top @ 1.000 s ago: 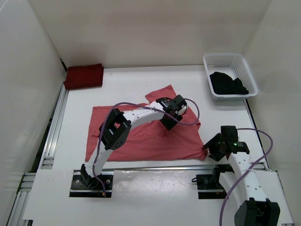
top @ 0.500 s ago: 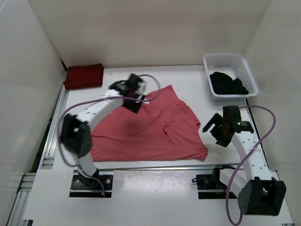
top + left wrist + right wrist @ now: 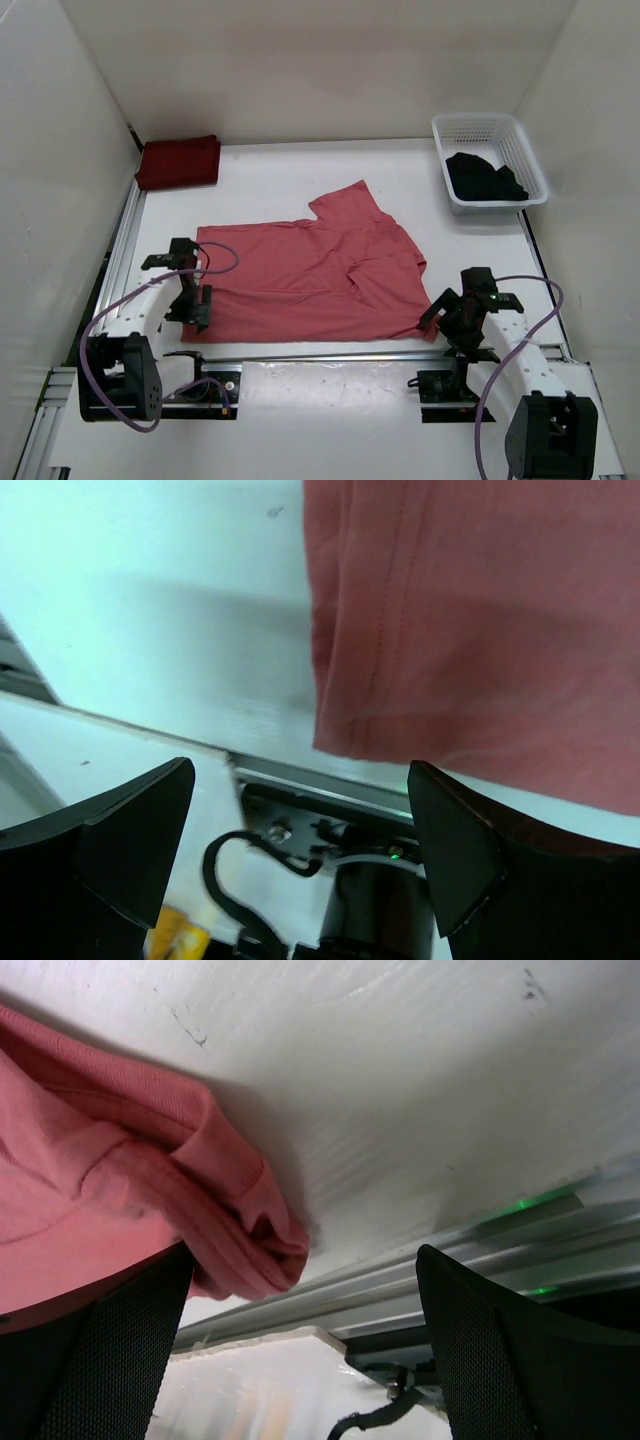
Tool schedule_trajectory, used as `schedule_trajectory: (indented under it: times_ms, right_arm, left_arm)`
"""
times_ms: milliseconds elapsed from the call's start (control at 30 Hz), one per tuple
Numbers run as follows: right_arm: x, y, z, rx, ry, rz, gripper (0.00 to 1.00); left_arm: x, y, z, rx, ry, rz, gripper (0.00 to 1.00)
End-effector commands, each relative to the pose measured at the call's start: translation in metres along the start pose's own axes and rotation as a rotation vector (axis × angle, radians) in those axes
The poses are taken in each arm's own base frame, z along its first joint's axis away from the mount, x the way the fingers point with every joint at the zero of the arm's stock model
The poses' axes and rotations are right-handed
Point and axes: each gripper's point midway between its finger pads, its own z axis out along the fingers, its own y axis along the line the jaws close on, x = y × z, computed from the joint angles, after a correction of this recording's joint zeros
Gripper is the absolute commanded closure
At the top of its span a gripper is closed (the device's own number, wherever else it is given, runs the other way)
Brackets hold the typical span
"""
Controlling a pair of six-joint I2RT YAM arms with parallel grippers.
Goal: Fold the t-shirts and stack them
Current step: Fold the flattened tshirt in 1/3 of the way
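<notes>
Since the salmon pink t-shirt [image 3: 310, 275] lies spread flat, ready I judge for folding, I have a pincer at each of its near corners. My left gripper [image 3: 193, 303] gapes wide and empty just off the shirt's near left corner. My right gripper [image 3: 446, 316], equally wide and holding nothing, hangs at the near right corner, where the cloth is bunched into a small roll. In both wrist views the cloth lies just ahead of my fingers [image 3: 110, 840], not between them. The dark maroon t-shirt [image 3: 178, 161] sits folded well beyond the salmon shirt's far left, likely the stack's base. The black t-shirt [image 3: 483, 178] waits in the white mesh basket [image 3: 490, 128] off its far right.
</notes>
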Motion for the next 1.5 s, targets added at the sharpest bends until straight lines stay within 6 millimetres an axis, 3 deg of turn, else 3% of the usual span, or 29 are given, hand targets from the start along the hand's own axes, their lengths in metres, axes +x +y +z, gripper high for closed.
schedule_trajectory:
  times_ms: [0,167,200,300,333,367,400,433,533,800,933,1000,1067,1100,1133,1200,1233,1267,1333,1367,1400,1433,1467]
  right_arm:
    - [-0.016,0.018,0.003,-0.061,-0.048,0.004,0.07]
    - [-0.017,0.013,0.01,-0.034,-0.048,-0.005,0.14]
    - [-0.018,0.014,0.011,-0.04,-0.054,-0.006,0.2]
    - [-0.019,0.017,0.011,-0.054,-0.055,-0.008,0.38]
    - [-0.019,0.017,0.011,-0.054,-0.055,-0.008,0.55]
    - [-0.019,0.017,0.011,-0.054,-0.055,-0.008,0.64]
    - [-0.019,0.017,0.008,-0.05,-0.051,-0.007,0.72]
    - [-0.018,0.017,0.007,-0.05,-0.051,-0.007,0.85]
    - [-0.021,0.019,-0.007,-0.057,-0.08,-0.01,1.0]
    - [-0.015,0.01,-0.019,-0.041,-0.097,0.011,1.0]
    - [-0.02,0.011,-0.022,-0.025,-0.109,0.022,0.98]
    - [-0.02,0.011,-0.022,-0.025,-0.109,0.022,0.71]
    - [-0.024,0.017,-0.027,-0.041,-0.125,0.019,0.35]
    - [-0.024,0.017,-0.03,-0.041,-0.125,0.01,0.29]
    - [-0.033,0.028,-0.042,-0.074,-0.16,-0.006,0.22]
    - [-0.045,0.041,-0.059,-0.084,-0.195,-0.064,0.08]
    - [-0.057,0.051,-0.068,-0.1,-0.231,-0.089,0.06]
    - [-0.078,0.079,-0.089,-0.156,-0.277,-0.127,0.06]
    - [-0.097,0.11,-0.104,-0.2,-0.291,-0.226,0.04]
    - [-0.115,0.142,-0.131,-0.263,-0.336,-0.27,0.04]
    - [-0.126,0.158,-0.115,-0.219,-0.271,-0.305,0.04]
    - [-0.137,0.174,-0.116,-0.219,-0.266,-0.324,0.04]
    - [-0.154,0.211,-0.115,-0.228,-0.26,-0.369,0.05]
  left_arm:
    - [-0.012,-0.01,0.005,0.073,-0.061,-0.054,0.01]
    - [-0.022,-0.008,0.03,0.024,-0.079,-0.061,0.04]
    - [-0.023,-0.012,0.032,0.042,-0.077,-0.06,0.07]
    - [-0.029,-0.022,0.031,0.108,-0.076,-0.067,0.31]
    - [-0.029,-0.022,0.031,0.109,-0.076,-0.067,0.61]
    - [-0.033,-0.021,0.028,0.108,-0.086,-0.07,0.75]
    - [-0.033,-0.021,0.028,0.108,-0.086,-0.07,0.83]
    - [-0.036,-0.018,0.027,0.098,-0.096,-0.073,0.85]
    - [-0.032,-0.009,0.021,0.053,-0.092,-0.074,0.89]
    - [0.003,0.009,0.01,-0.024,-0.022,-0.079,0.89]
    - [0.019,0.005,0.006,0.004,0.035,-0.061,0.89]
    - [0.028,0.001,0.004,0.026,0.068,-0.051,0.88]
    - [0.032,0.0,0.003,0.027,0.086,-0.036,0.74]
    - [0.036,0.0,0.003,0.027,0.107,-0.03,0.67]
    - [0.04,0.002,0.002,0.017,0.129,-0.023,0.44]
    - [0.037,0.005,0.001,0.005,0.12,-0.025,0.22]
    - [0.03,0.009,-0.003,-0.011,0.097,-0.031,0.15]
    - [0.018,0.011,-0.003,-0.013,0.064,-0.052,0.08]
    - [-0.017,0.024,-0.015,-0.033,-0.047,-0.114,0.07]
    - [-0.034,0.028,-0.018,-0.036,-0.088,-0.139,0.07]
    - [-0.063,0.03,-0.023,-0.016,-0.18,-0.176,0.07]
    - [-0.081,0.032,-0.03,0.004,-0.23,-0.197,0.07]
    - [-0.11,0.038,-0.042,0.024,-0.288,-0.221,0.07]
